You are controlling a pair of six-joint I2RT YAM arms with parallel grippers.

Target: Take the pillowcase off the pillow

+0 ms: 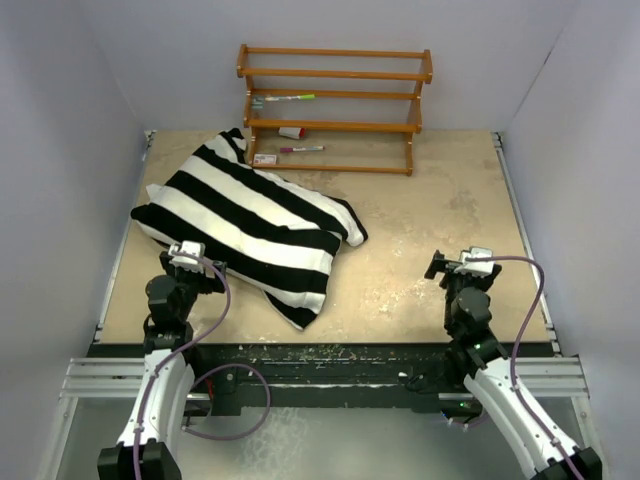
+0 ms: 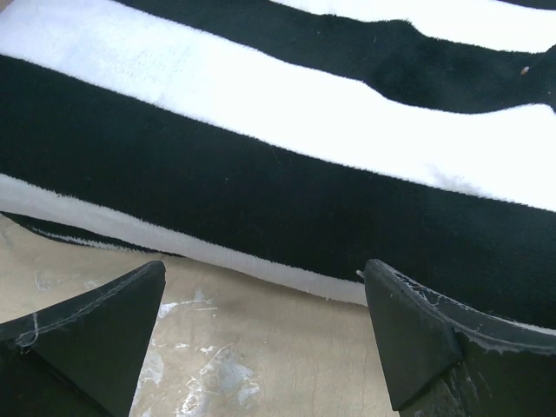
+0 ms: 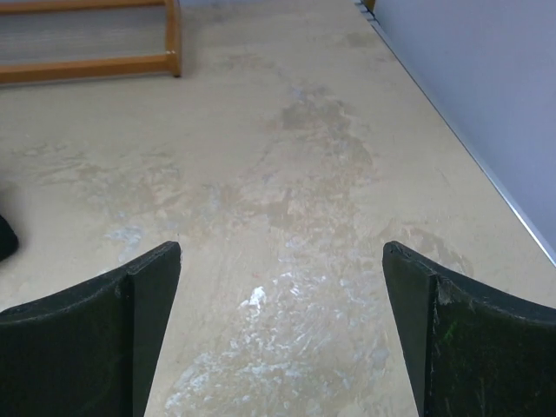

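- Lying on the table, the pillowcase looks plump and shows no opening in any view. The pillow inside it is entirely hidden, so removal appears not yet begun.
- The left gripper sits at the pillowcase's near edge, jaws spread wide and empty. Judgement: it is stationed there to pinch that hem.
- The right gripper stands well apart from the pillowcase, off its right-hand side, fingers likewise parted and holding nothing. It probably waits to brace or pull once an opening is found.
- A wooden rack carrying markers stands just behind the pillowcase.
- Only the overhead view shows the pillowcase's whole outline and both arms together.
- Only the left wrist view shows the striped fabric's lower edge just ahead of the fingertips, untouched, with bare table beneath them.
- The right wrist view gives bare table and a dark sliver at its left margin, probably the pillowcase.
- Which end of the pillowcase is open cannot be told.
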